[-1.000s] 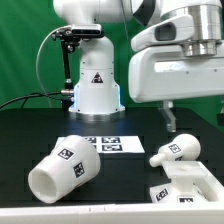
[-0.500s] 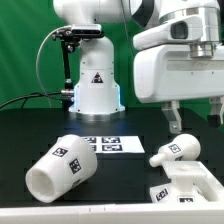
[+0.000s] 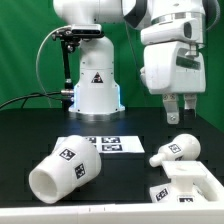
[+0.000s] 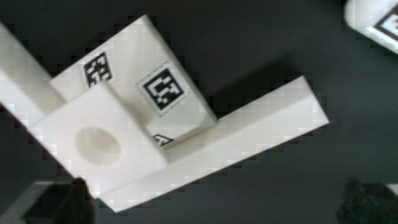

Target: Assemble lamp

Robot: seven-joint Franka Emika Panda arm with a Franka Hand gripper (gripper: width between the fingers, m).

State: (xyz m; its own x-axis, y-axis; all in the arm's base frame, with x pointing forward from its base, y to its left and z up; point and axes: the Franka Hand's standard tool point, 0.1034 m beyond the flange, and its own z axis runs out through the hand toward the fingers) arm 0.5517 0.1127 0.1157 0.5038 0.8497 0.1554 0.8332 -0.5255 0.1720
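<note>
The lamp shade (image 3: 62, 170), a white tapered cup with tags, lies on its side at the front of the exterior view's left. The round-headed bulb (image 3: 175, 151) lies at the right. The blocky square base (image 3: 186, 186) sits in front of it at the lower right. My gripper (image 3: 180, 106) hangs open and empty well above the bulb and base. In the wrist view the base (image 4: 151, 115) fills the middle, with two tags and a round socket (image 4: 98, 145). The gripper (image 4: 210, 206) shows only dark fingertips (image 4: 36, 205) at the picture's edge, with nothing between them.
The marker board (image 3: 110, 143) lies flat on the black table in front of the white robot pedestal (image 3: 95, 88). A green wall stands behind. A black cable runs along the left by the pedestal.
The gripper has turned about its axis and now looks narrower in the exterior view, and has shifted slightly. The shade has rocked slightly; the bulb and base have not moved.
</note>
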